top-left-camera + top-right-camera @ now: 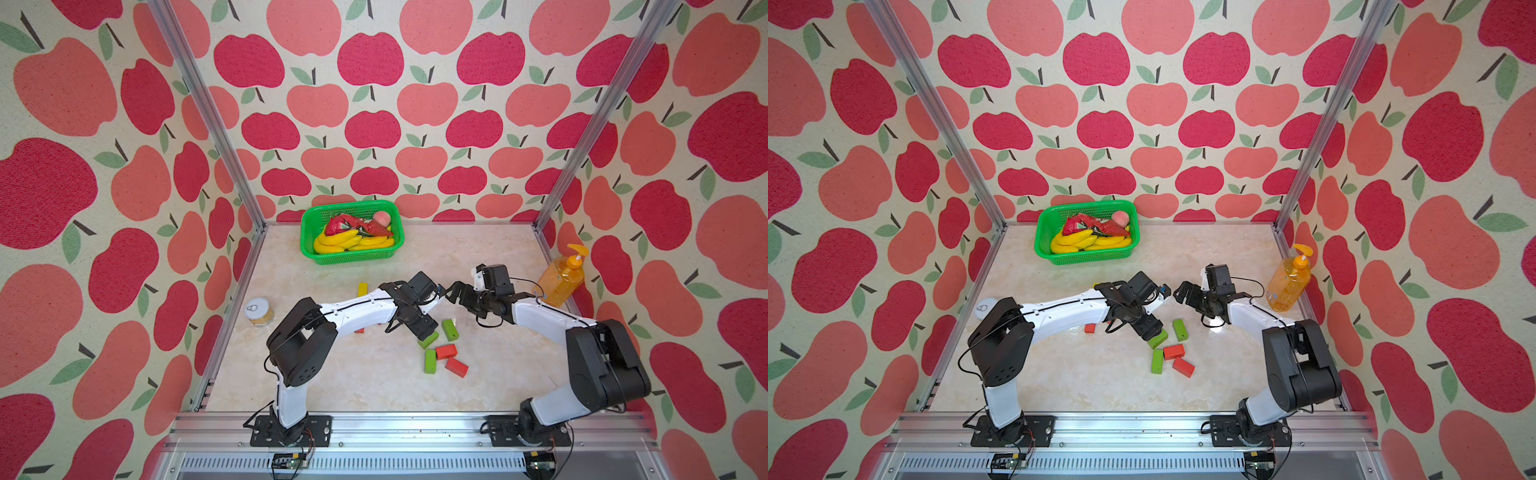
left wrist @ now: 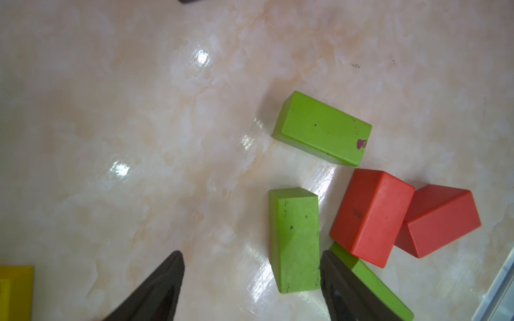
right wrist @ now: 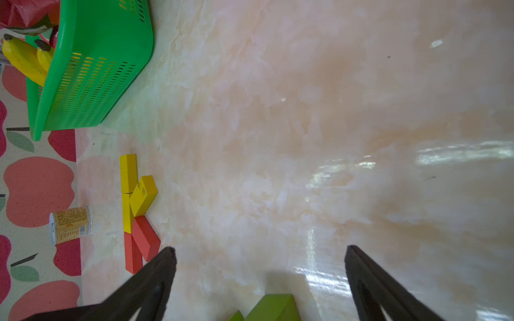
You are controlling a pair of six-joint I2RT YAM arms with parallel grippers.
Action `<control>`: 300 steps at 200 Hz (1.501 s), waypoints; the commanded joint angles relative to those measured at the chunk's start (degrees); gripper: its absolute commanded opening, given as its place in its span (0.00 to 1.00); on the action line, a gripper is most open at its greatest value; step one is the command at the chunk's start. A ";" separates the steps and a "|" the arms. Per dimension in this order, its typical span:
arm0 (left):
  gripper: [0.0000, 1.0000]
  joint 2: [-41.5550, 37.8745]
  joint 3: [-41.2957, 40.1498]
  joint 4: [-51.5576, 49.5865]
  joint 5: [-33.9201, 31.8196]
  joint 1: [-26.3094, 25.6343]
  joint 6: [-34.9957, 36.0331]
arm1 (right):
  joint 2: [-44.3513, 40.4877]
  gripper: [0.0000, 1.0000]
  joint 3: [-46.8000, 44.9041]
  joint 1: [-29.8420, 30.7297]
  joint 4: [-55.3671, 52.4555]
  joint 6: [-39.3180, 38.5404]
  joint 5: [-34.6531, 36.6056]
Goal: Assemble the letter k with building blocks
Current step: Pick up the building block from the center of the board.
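Observation:
Three green building blocks (image 1: 449,329) (image 1: 428,340) (image 1: 430,360) and two red ones (image 1: 446,351) (image 1: 456,367) lie loose at mid-table. My left gripper (image 1: 427,332) reaches down among them. In the left wrist view it (image 2: 251,255) is open, and a green block (image 2: 296,240) lies between the jaws close to one finger (image 2: 339,278), which covers part of another green block (image 2: 370,280). My right gripper (image 1: 451,291) hovers open and empty, just past a green block (image 3: 274,305). Left of it lies a row of yellow (image 3: 128,173) and red (image 3: 130,253) blocks, with a yellow (image 3: 143,196) and a red (image 3: 145,239) block slanting off it.
A green basket (image 1: 353,257) with toy bananas (image 1: 332,243) and other items stands at the back. A small can (image 1: 259,311) is near the left wall. An orange soap bottle (image 1: 559,278) stands by the right wall. Both arms nearly meet over mid-table.

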 commanded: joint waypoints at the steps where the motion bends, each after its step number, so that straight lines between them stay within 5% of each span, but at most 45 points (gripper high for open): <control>1: 0.78 1.22 3.09 -2.08 -2.56 -0.80 -0.90 | -2.13 0.98 -1.40 -0.20 3.30 1.52 1.37; 189: 0.69 6.71 5.26 -5.05 -6.94 -5.52 -7.72 | -3.54 0.99 -1.73 -0.20 4.00 1.45 0.24; 300: 0.67 2.68 3.46 -7.19 -10.89 -10.17 -8.75 | 0.05 0.98 -0.53 -0.28 3.58 1.76 -0.43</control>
